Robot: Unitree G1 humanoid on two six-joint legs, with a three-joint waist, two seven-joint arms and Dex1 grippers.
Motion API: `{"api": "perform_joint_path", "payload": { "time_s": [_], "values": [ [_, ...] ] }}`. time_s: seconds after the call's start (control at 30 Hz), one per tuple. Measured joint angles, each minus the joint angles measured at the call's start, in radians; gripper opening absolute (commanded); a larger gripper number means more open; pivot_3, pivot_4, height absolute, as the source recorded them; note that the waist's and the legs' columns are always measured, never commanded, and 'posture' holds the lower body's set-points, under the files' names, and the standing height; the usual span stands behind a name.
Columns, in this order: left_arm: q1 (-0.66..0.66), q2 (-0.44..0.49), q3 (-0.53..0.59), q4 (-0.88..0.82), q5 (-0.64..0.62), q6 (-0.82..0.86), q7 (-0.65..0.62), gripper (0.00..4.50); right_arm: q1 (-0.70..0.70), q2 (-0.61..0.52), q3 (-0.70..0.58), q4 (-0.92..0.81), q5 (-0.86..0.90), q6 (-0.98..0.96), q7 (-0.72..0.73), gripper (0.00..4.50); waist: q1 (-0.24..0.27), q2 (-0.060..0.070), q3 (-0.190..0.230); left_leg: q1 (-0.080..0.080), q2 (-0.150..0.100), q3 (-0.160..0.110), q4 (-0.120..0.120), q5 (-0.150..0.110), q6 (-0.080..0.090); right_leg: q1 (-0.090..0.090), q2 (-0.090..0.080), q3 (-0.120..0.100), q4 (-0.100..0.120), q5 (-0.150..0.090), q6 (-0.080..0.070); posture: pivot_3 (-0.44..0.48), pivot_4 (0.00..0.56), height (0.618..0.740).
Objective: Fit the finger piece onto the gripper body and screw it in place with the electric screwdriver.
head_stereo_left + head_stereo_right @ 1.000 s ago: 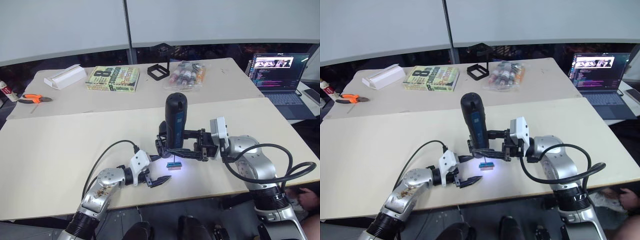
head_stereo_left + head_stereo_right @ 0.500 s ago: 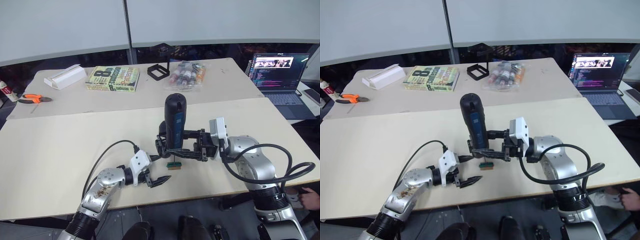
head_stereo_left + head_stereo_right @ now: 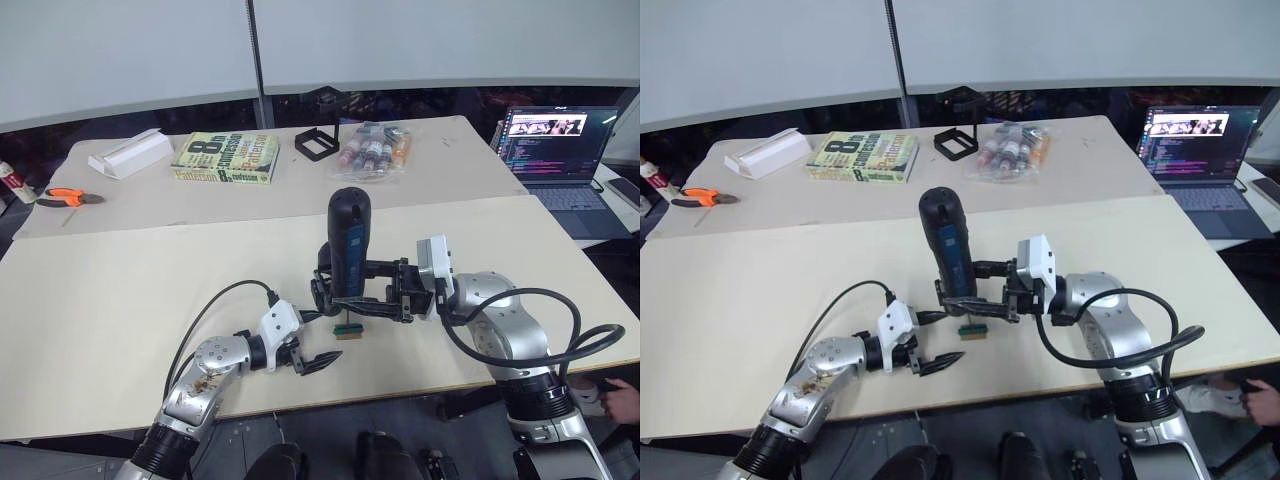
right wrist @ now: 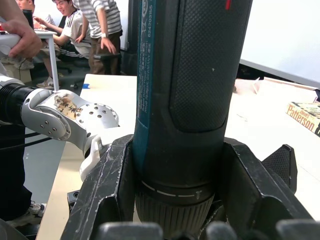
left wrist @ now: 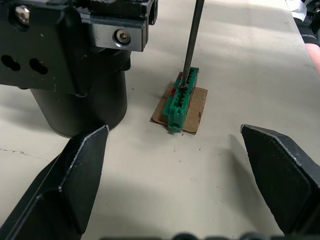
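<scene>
Right gripper (image 3: 352, 303): clamped around the lower barrel of the thick black electric screwdriver with a blue side strip (image 3: 349, 240), holding it upright, near the front of the cream tabletop (image 3: 120, 290)
Screwdriver bit: the thin metal shaft (image 5: 192, 42) points straight down, its tip touching the top of a small green ridged block on a tan card (image 5: 182, 102)
Left gripper (image 3: 318, 362): low over the table near its front edge, just left of the green block, black fingers (image 5: 67, 185) spread wide and grasping nothing
Gripper body: a black mechanism with a rounded base (image 5: 80, 70) stands on the table just beside the block, probably the part to be fitted, though the wrist view cuts it off
Far table: a yellow-green paperback book (image 3: 226, 157), a black square frame (image 3: 317, 142), a clear bag of small bottles (image 3: 374, 148), a white box (image 3: 130, 153) and orange-handled pliers (image 3: 68, 197)
Right edge: an open laptop with a lit screen (image 3: 556, 150)
</scene>
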Motion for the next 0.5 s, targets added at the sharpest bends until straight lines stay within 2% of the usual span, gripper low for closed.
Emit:
{"api": "perform_joint_path", "payload": {
  "time_s": [0.5],
  "values": [
    [0.0, 0.0, 0.0, 0.0, 0.0, 0.0, 0.007, 4.49, 0.009, -0.005, 0.004, -0.011, -0.016, -0.004, -0.016, 1.93, 0.0, 0.0, 0.0, 0.001, 0.0, 0.0, 0.0, 0.0, 0.0, 0.001, 0.0, 0.0, 0.0, 0.0, 0.0, 0.0, 0.15, 0.74]
  ]
}}
